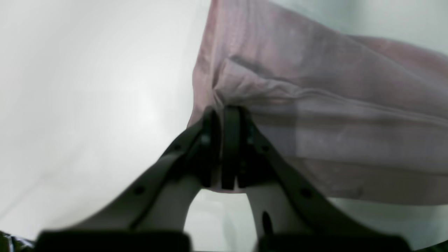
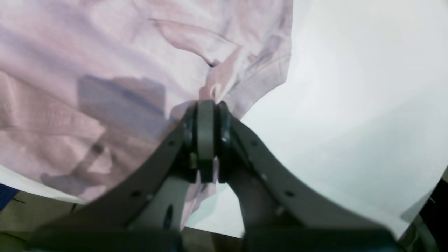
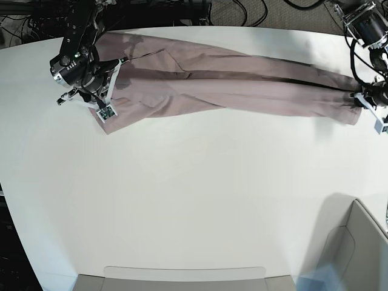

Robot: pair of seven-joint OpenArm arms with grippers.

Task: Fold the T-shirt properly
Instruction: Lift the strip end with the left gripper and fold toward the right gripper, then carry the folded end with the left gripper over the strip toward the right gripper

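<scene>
Closest to me the white desk (image 3: 182,200) lies bare, with a grey bin edge (image 3: 357,242) at one corner. Farther back, along the far side, the T-shirt (image 3: 242,88) is stretched into a long, narrow band between the two arms, already doubled lengthwise by the look of its layered edges. The left end effector (image 1: 224,115) is clenched on a bunched edge of the fabric at one end, and the right end effector (image 2: 206,108) is pinched tight on the cloth at the other end. I judge the fold about half done: the long fold looks made, but the band is still wrinkled and has yet to be folded across into a compact stack.
</scene>
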